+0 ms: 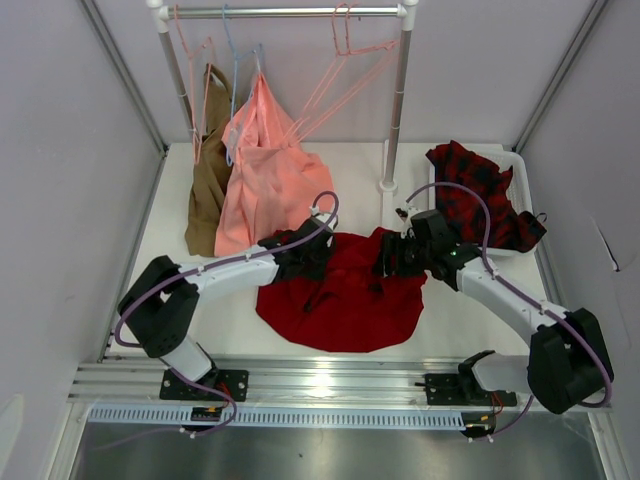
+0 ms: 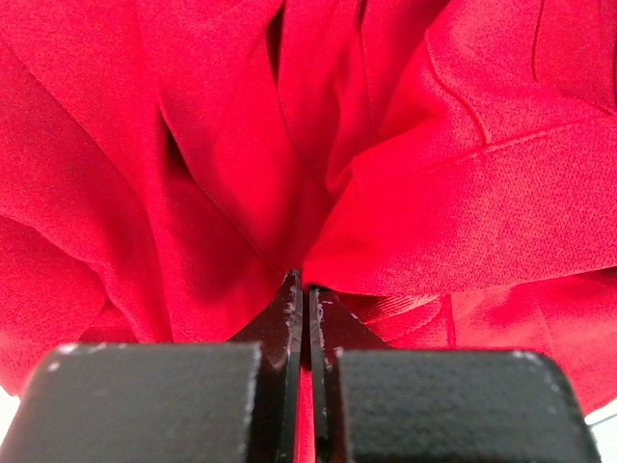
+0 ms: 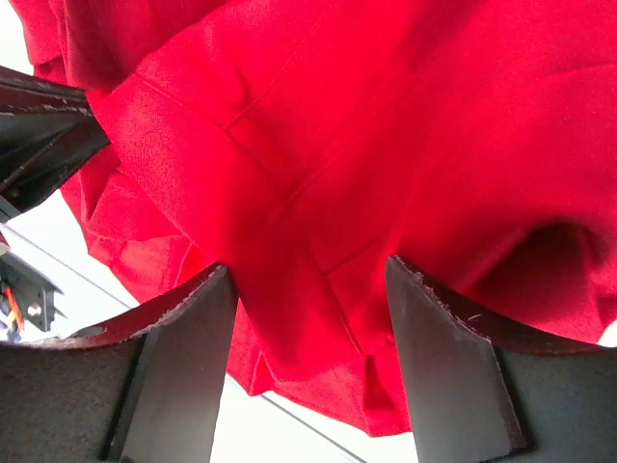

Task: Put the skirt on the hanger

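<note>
At frame centre, skirt lay bunched on the table. Left gripper clenched on a fold; right gripper jaws apart, straddling cloth. Step: securing the skirt. Next probably needs the right to close, then both lift toward hanger, upper centre.

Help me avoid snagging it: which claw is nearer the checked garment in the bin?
Right. The right claw sits at the skirt's right edge, short of the checked garment; the left claw pinches the skirt farther left.

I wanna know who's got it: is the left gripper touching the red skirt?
Touching. The left wrist view shows the left gripper shut, with folds of the skirt pinched at its fingertips.
</note>
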`<act>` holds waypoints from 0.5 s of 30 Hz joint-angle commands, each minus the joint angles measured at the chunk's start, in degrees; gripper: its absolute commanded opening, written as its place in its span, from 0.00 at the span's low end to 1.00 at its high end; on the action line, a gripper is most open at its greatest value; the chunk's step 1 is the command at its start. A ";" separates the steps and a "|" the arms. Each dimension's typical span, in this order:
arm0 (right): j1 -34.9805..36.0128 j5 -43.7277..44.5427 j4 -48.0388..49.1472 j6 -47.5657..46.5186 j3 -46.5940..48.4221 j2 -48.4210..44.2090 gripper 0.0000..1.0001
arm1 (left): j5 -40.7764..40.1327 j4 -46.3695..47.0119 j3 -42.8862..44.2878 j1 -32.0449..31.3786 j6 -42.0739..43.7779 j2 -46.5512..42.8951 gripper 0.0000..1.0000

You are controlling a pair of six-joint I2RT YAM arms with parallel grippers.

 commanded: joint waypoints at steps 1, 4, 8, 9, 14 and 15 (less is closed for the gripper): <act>1.40 6.41 -0.82 1.19 -0.34 -4.01 0.67 | 1.37 -0.63 3.12 0.49 0.18 0.49 0.00; 4.20 9.73 -2.40 1.10 -0.34 -5.50 0.66 | 1.72 -1.08 3.74 0.58 0.53 0.41 0.00; 7.03 14.67 -5.73 2.68 0.10 -5.42 0.63 | 2.42 -1.08 4.26 0.58 0.79 0.14 0.00; 7.73 15.02 -6.70 3.21 0.19 -5.33 0.63 | 2.51 -1.08 4.35 0.58 0.79 0.23 0.01; 17.28 29.75 -10.31 8.04 0.72 -6.47 0.68 | 2.95 -1.25 4.53 0.58 1.05 0.32 0.01; 18.79 31.88 -10.75 8.66 0.81 -6.91 0.68 | 3.13 -1.25 4.44 0.58 1.05 0.32 0.01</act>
